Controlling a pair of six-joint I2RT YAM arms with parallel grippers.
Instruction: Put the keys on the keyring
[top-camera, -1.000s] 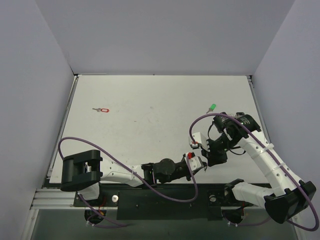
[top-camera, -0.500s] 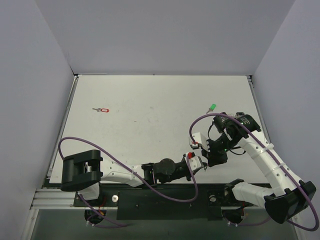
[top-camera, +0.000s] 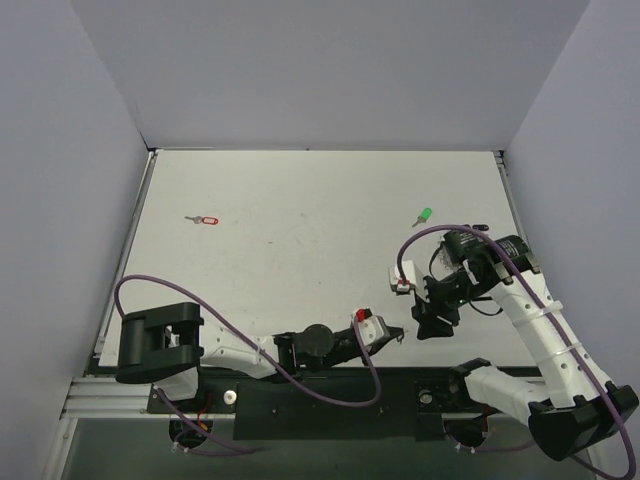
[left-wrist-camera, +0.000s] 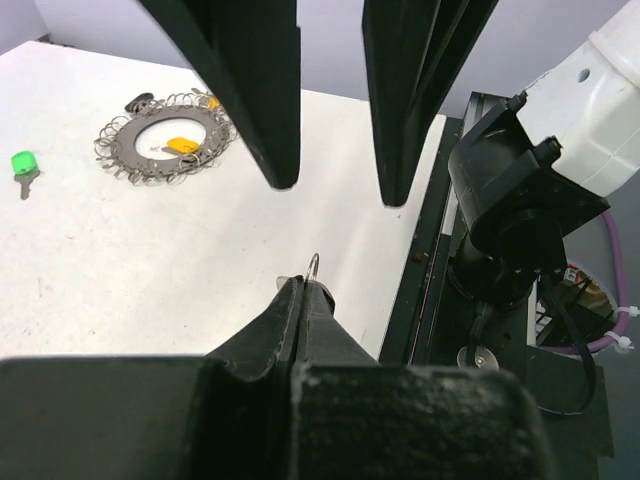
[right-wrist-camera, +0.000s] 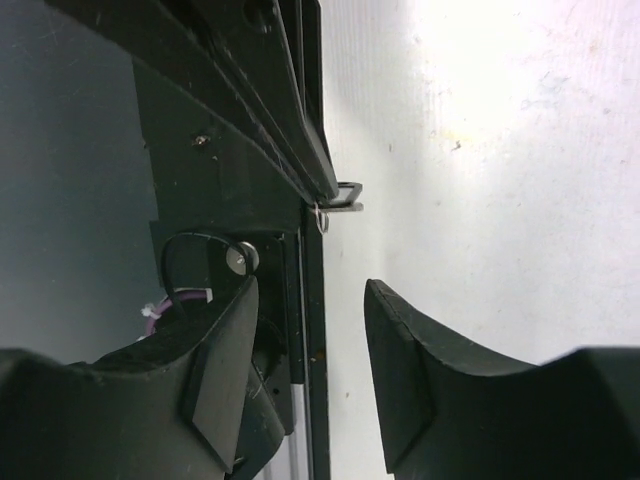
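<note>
Left arm (top-camera: 320, 346) low, jaws pressed together; right arm (top-camera: 532, 312) bent, jaws apart.

A red key (top-camera: 205, 219) is seen lying at the left of the counter (top-camera: 320, 190), and a green key (top-camera: 424, 216) well apart at the right. The left arm (top-camera: 240, 352) is stretched along the near edge; the right arm (top-camera: 535, 320) is bent inward towards its tip.

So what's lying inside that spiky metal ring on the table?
A yellow key head lies flat on the table inside the keyring. Whether a blade is attached is too small to tell. From above, the right arm covers that spot.
</note>
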